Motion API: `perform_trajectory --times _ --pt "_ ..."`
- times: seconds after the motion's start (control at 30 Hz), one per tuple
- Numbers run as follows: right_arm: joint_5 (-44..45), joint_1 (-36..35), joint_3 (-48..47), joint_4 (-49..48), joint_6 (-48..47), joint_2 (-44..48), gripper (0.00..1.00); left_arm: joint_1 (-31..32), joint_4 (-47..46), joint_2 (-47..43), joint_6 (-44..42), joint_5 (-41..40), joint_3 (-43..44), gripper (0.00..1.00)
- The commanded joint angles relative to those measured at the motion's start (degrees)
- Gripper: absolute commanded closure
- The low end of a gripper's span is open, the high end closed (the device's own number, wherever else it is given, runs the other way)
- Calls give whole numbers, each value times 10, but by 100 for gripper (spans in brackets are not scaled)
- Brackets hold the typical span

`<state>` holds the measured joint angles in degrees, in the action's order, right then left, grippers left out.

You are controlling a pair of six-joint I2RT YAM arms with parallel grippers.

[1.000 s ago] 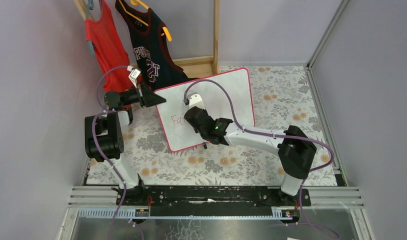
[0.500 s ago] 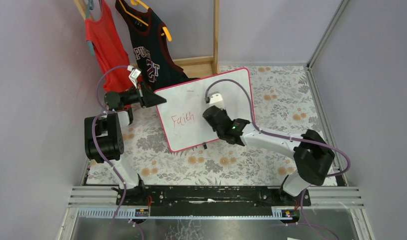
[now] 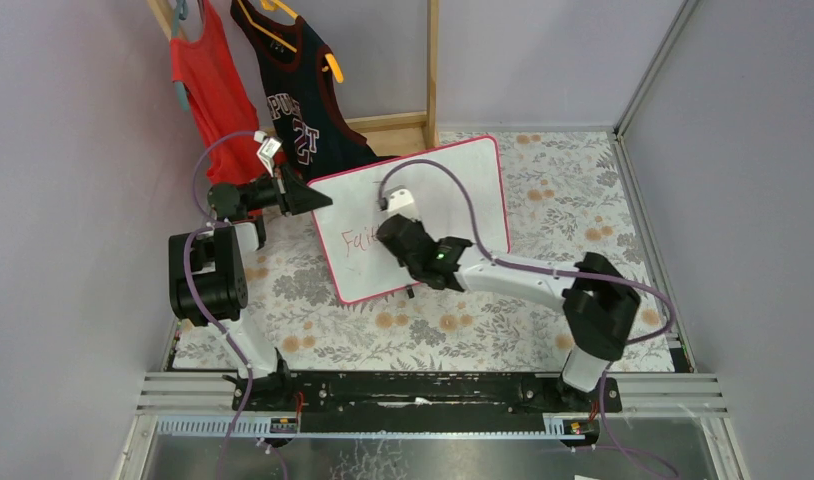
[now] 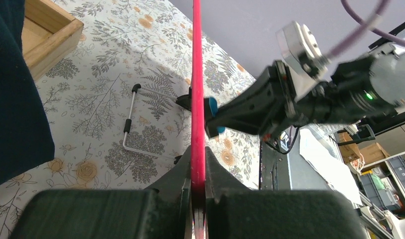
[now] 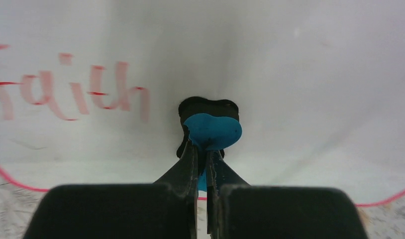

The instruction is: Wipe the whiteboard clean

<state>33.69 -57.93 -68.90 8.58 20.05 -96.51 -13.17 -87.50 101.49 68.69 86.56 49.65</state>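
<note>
the left arm is folded at the elbow with its forearm reaching right, and the left gripper (image 3: 305, 197) is clamped on the pink-red rim of the whiteboard (image 3: 453, 185), which stands mid-table on the floral cloth (image 3: 583, 200). red lettering (image 5: 71, 94) sits on its left half. the right arm stretches low to the left, with the right gripper (image 5: 203, 149) pinching a blue eraser (image 5: 213, 130) against the board face
</note>
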Motion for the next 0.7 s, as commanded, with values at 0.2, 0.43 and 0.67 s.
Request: perform_trajectory --times 0.2,0.43,0.67 --pt "-42 -75 -173 -19 -6 -123 100 11 -43 -25 25 45 -11 100" --pt "-2 -79 -174 -16 -15 -119 100 11 -43 -24 24 46 -10 100" --pt "38 -20 -99 -19 -34 -49 100 10 -43 -24 25 46 -10 100"
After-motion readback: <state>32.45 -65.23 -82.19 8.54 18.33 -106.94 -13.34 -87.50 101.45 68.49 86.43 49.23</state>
